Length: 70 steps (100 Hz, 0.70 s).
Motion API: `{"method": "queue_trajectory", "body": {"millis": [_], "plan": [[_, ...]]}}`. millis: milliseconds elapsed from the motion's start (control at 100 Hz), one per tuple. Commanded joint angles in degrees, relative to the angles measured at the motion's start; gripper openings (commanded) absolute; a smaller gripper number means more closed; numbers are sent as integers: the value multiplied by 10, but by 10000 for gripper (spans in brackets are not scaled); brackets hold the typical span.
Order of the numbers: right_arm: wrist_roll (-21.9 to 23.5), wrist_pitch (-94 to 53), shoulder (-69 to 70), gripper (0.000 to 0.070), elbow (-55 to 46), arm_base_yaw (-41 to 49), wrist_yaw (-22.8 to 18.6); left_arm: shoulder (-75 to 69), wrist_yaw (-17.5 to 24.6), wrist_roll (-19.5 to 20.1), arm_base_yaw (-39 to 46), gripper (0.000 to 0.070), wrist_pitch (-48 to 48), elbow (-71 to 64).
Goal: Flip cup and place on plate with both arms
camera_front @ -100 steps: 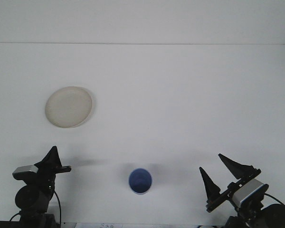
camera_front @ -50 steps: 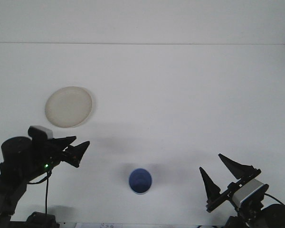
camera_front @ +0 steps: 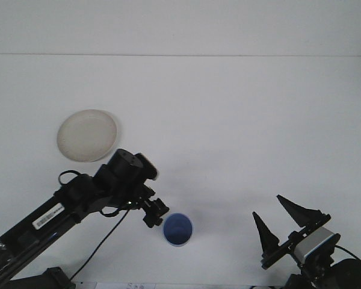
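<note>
Blue cup [camera_front: 178,229] upright, just right of left claw [camera_front: 156,211], claw state unclear; right claw [camera_front: 279,220] spread.

left hand [camera_front: 157,210] extended, right hand [camera_front: 283,226] — fingers apart

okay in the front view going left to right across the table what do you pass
plate → left gripper → blue cup → right gripper

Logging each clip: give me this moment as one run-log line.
left gripper: beside blue plastic cup, no grasp seen | right gripper: open, parked | round white plate: empty
</note>
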Motion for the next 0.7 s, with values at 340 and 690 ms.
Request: {"method": "queue_trajectory", "body": {"millis": [340, 690], "plan": [[-6, 5, 3, 490, 0, 7, 13, 123, -34, 3, -58, 476, 23, 11], [-6, 5, 3, 490, 0, 7, 13, 179, -35, 10, -78, 455, 38, 11]]}}
